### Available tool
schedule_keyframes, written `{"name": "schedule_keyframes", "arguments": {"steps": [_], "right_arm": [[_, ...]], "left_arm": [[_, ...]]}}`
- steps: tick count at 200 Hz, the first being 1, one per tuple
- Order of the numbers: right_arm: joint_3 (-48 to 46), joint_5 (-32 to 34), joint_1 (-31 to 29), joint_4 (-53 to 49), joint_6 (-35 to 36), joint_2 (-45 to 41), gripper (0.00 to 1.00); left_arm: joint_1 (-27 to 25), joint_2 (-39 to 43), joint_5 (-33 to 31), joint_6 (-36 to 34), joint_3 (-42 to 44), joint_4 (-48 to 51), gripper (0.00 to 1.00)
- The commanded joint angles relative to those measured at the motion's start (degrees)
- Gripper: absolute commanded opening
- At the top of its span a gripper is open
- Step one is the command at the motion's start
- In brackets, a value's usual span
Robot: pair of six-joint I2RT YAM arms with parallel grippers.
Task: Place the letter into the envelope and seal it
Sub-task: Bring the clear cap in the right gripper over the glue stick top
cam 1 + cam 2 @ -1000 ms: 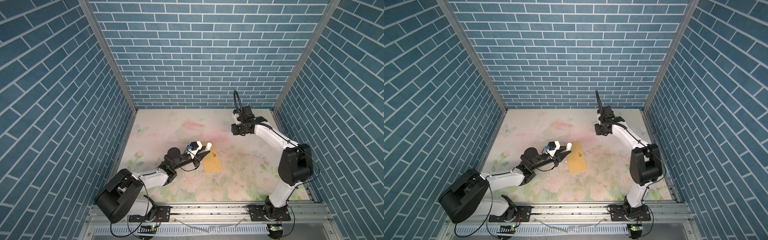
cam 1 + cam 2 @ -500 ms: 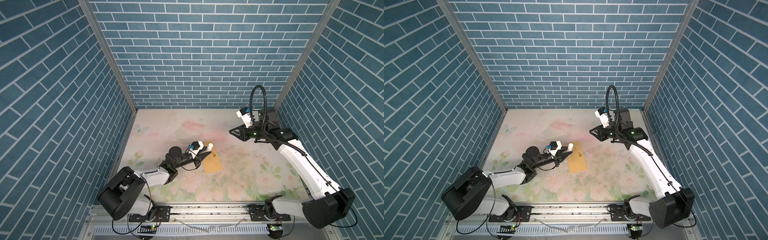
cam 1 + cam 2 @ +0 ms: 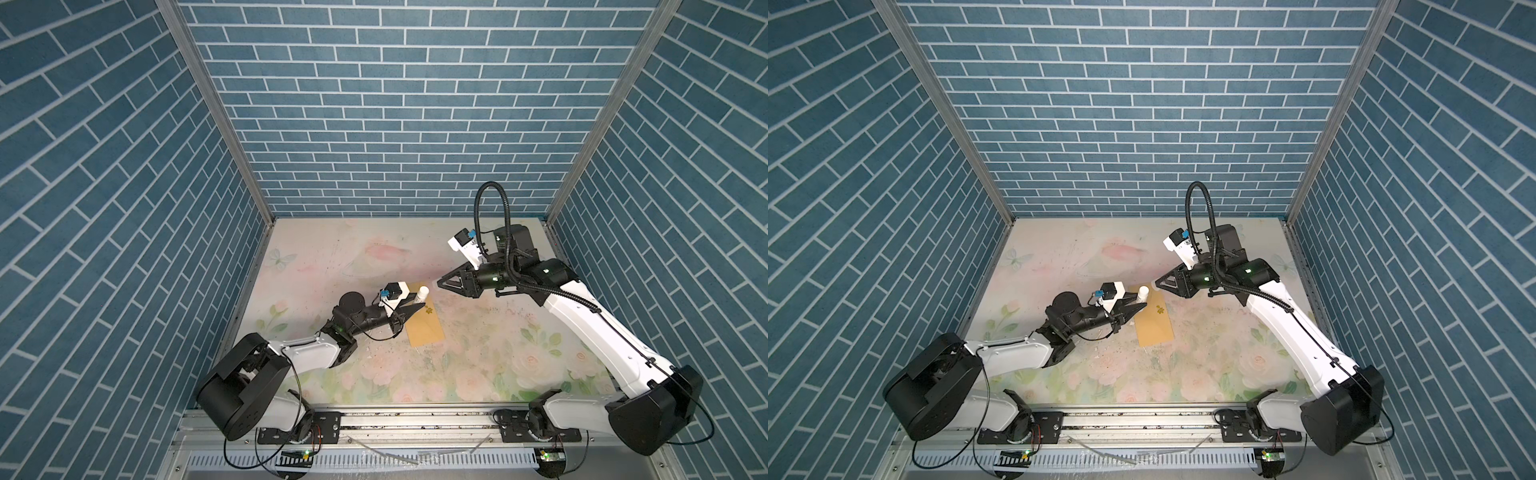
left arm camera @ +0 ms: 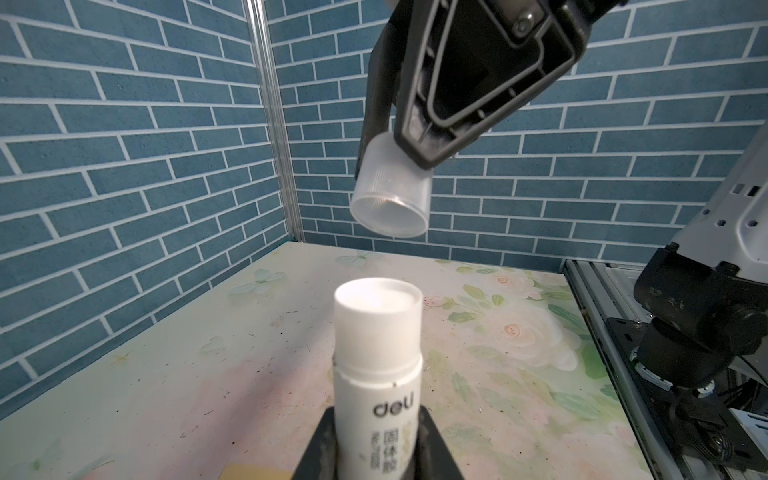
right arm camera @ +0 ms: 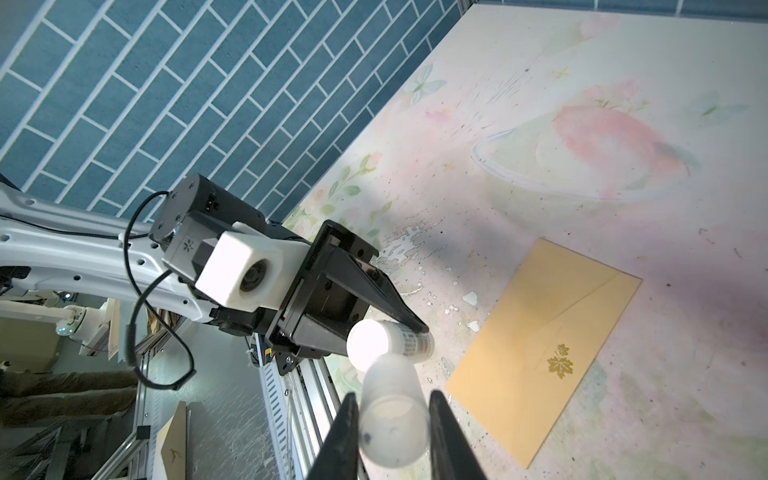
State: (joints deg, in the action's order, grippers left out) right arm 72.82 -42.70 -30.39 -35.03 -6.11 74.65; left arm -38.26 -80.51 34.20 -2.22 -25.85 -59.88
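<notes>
Left wrist view reads "deli" over Chinese characters on the white glue stick (image 4: 377,374), uncapped and pinched by the left gripper (image 4: 376,440). Beyond its tip hangs the translucent cap (image 4: 390,193), clamped in the right gripper (image 5: 392,424). Just beside the stick, the envelope (image 3: 424,324) lies flat on the floral table (image 3: 478,365) (gold leaf emblem (image 5: 560,365) upward).

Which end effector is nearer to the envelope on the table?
Left. The left end effector, gripping the glue stick, sits at the envelope edge; the right end effector, holding the cap, hangs apart, beyond its far end.
</notes>
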Motion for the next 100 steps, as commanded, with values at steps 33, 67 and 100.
{"name": "schedule_keyframes", "arguments": {"steps": [33,67,100], "right_arm": [[0.6,-1.1,-1.7,-0.3,1.3,1.6,0.11],[0.9,-1.0,-2.4,0.3,1.0,2.4,0.11],[1.3,-1.3,-3.0,1.0,0.7,3.1,0.11]], "left_arm": [[-0.3,-0.2,0.8,-0.3,-1.0,0.2,0.00],[-0.3,-0.3,0.8,-0.3,-0.9,0.0,0.00],[-0.3,-0.2,0.8,-0.2,-0.8,-0.1,0.00]]}}
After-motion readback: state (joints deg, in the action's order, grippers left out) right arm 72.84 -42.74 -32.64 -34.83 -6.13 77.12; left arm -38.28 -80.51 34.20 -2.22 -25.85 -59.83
